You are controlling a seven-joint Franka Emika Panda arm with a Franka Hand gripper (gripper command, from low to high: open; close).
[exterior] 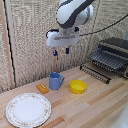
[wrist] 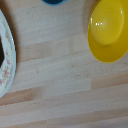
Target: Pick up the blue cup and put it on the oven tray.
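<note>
Blue ceramic-looking cylindrical cup (exterior: 55, 80) with one side handle stands upright near the middle of the pale wooden surface (exterior: 95, 107), untouched. Just beside it lie a shallow yellow bowl (exterior: 78, 86) and a small orange block (exterior: 42, 88); a round floral-rimmed white plate (exterior: 28, 109) sits toward the front corner at the exterior view's left. The dark wire oven tray (exterior: 102, 67) juts from the toaster oven (exterior: 116, 54) at the far edge. The gripper (exterior: 60, 51) hangs well above the cup, its fingers parted and holding nothing. Risks, as judged: a descent slightly off-centre may strike the rim or handle and tip the cup, or nudge the bowl; the cup may also settle unevenly between the tray's bars.
</note>
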